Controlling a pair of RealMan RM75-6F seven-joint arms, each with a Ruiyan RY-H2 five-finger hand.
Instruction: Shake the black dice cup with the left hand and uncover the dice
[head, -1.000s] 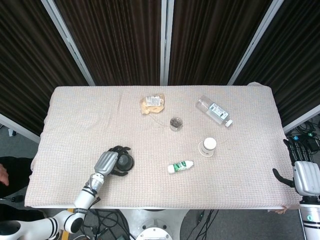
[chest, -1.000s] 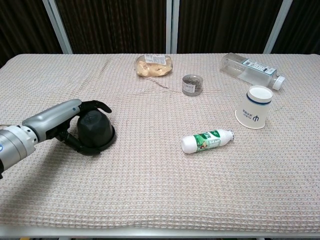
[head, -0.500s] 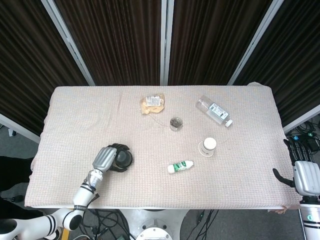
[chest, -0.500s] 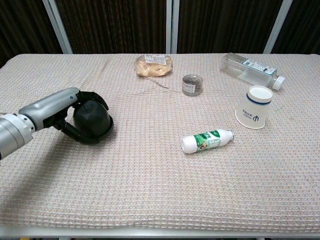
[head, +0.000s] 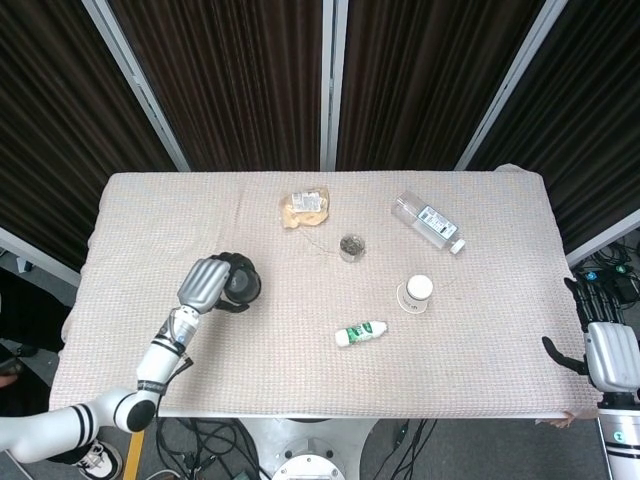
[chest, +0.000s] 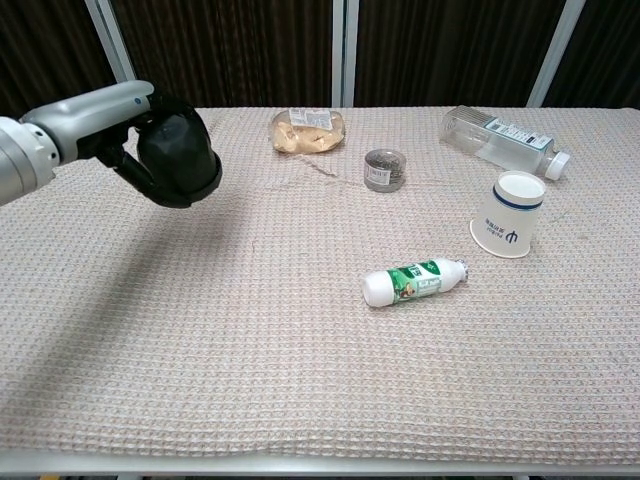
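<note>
The left hand (chest: 120, 125) grips the black domed dice cup (chest: 178, 158), held clear above the beige woven surface (chest: 300, 350). Shaking appears under way; no dice are visible, so uncovering remains. The right hand (head: 610, 350) idles off-surface, seemingly empty with its fingers apart.

Silver-backed left hand (chest: 130, 120) — black fingers

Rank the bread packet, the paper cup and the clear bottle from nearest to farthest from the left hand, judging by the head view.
From the left hand, which holds the dice cup:
1. Bread packet, far side, centre.
2. Paper cup, to the right.
3. Clear bottle, far right.
</note>
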